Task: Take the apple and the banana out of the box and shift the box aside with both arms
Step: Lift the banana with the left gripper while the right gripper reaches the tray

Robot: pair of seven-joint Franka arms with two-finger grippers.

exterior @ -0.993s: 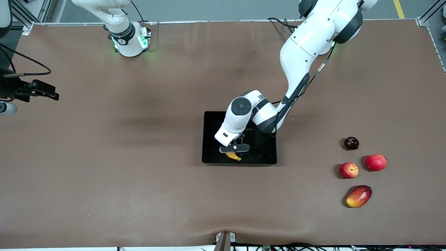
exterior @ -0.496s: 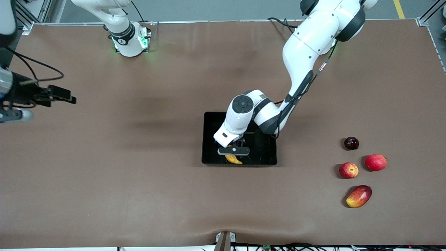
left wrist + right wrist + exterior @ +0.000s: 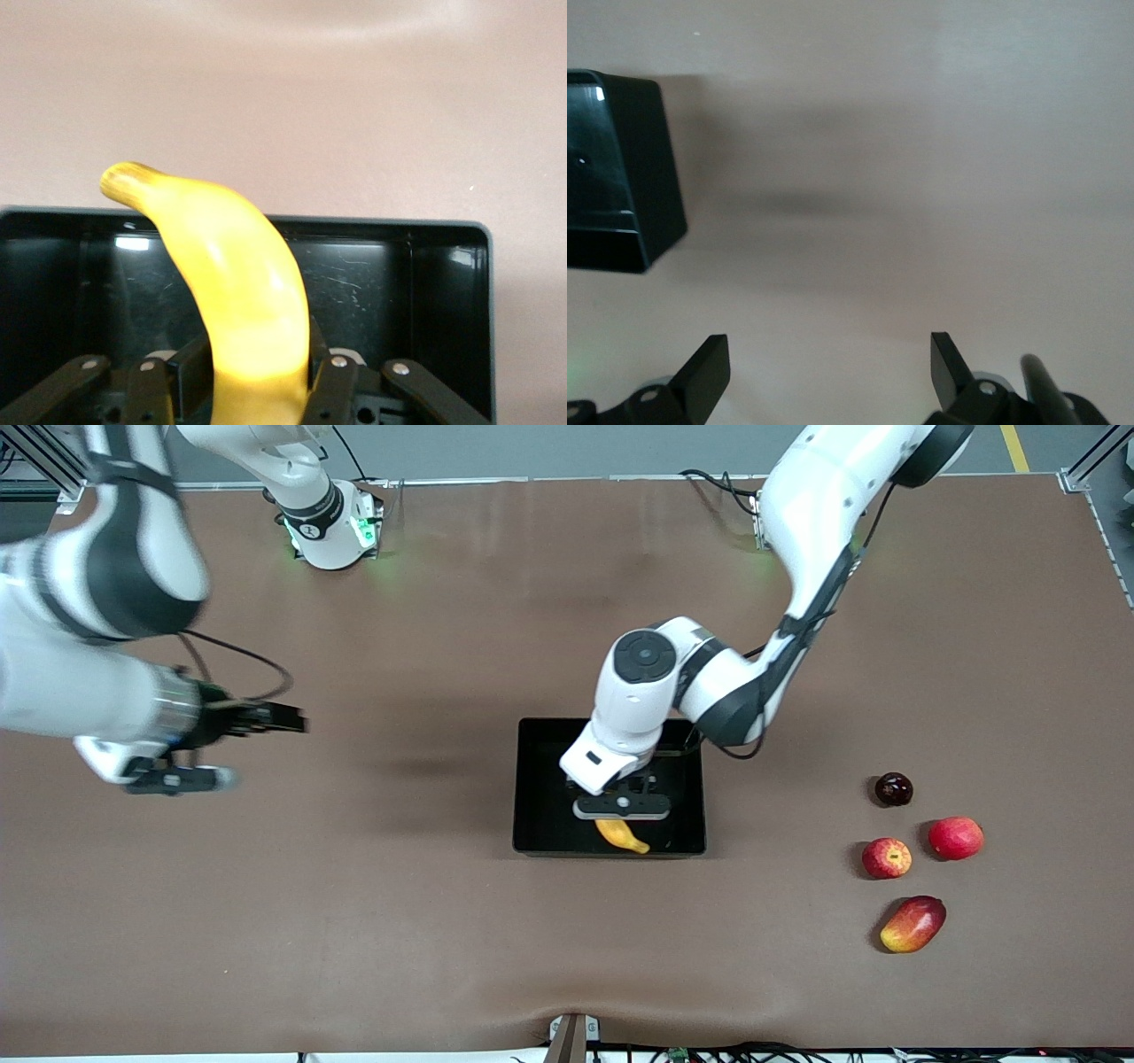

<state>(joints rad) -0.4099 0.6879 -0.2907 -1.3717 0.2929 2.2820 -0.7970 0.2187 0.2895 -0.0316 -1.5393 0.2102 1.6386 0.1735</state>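
Apple [image 3: 887, 858]: out, near the tabletop's left-arm end. Banana [image 3: 621, 835]: clenched in left tool [image 3: 621, 807], raised over box [image 3: 540, 779]. Right tool [image 3: 213, 748]: released, over bare tabletop. Outstanding: banana placement, box shift.

We can read no words, brands or numbers anywhere in these views. The only marking we make out is a small dark emblem on the base of the right arm [image 3: 332, 518], and we cannot tell what it says.
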